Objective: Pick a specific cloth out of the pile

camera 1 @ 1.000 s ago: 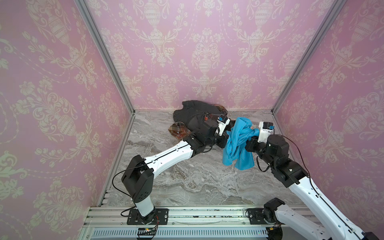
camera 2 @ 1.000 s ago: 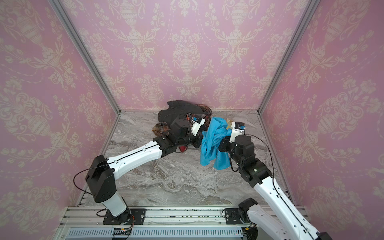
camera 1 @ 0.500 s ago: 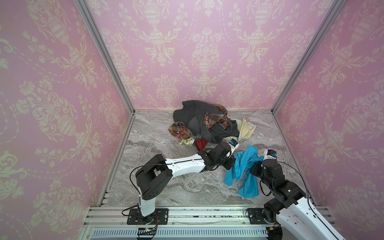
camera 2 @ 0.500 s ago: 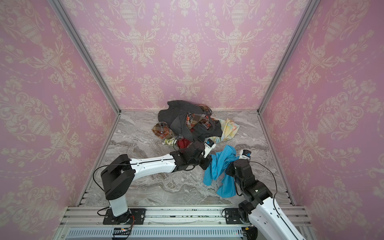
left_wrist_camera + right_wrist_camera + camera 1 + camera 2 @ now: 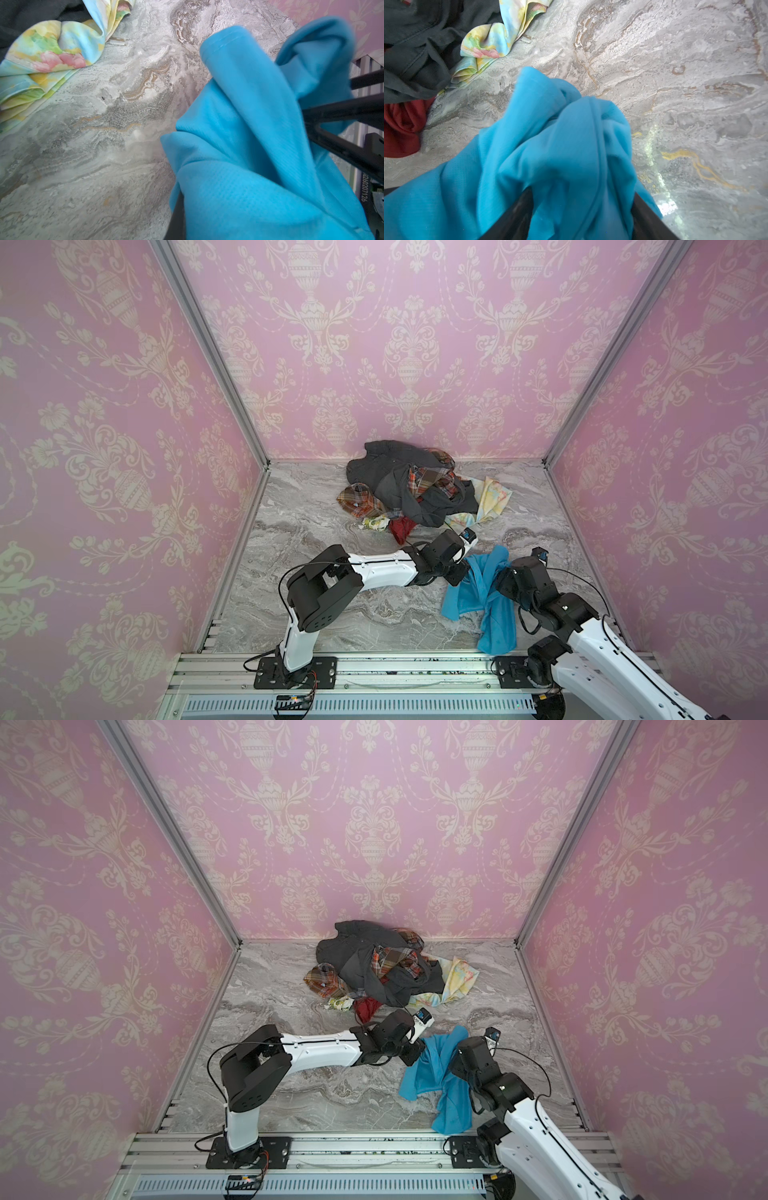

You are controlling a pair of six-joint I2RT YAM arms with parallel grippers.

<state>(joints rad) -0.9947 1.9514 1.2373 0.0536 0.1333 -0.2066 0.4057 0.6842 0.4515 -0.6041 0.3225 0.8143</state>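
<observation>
The cloth (image 5: 478, 593) (image 5: 436, 1073) is a plain turquoise piece, lying crumpled on the marble table near the front right, well apart from the pile (image 5: 411, 489) (image 5: 378, 969) at the back. My left gripper (image 5: 465, 570) (image 5: 419, 1048) is shut on the cloth's upper left edge. In the left wrist view the cloth (image 5: 249, 145) drapes over its jaws. My right gripper (image 5: 496, 576) (image 5: 583, 207) stands open at the cloth's right side. Its fingers (image 5: 521, 212) are spread wide, with loose cloth (image 5: 550, 155) sagging between them.
A small dark red cloth (image 5: 402, 529) (image 5: 402, 128) and a pale floral cloth (image 5: 492, 499) (image 5: 47, 52) lie at the pile's near edge. The pink right wall (image 5: 623, 531) and the front metal rail (image 5: 395, 664) are close to the cloth.
Both arms have carried the cloth from the pile at the back down to the front right of the table. The right gripper has opened; the left stays shut.
</observation>
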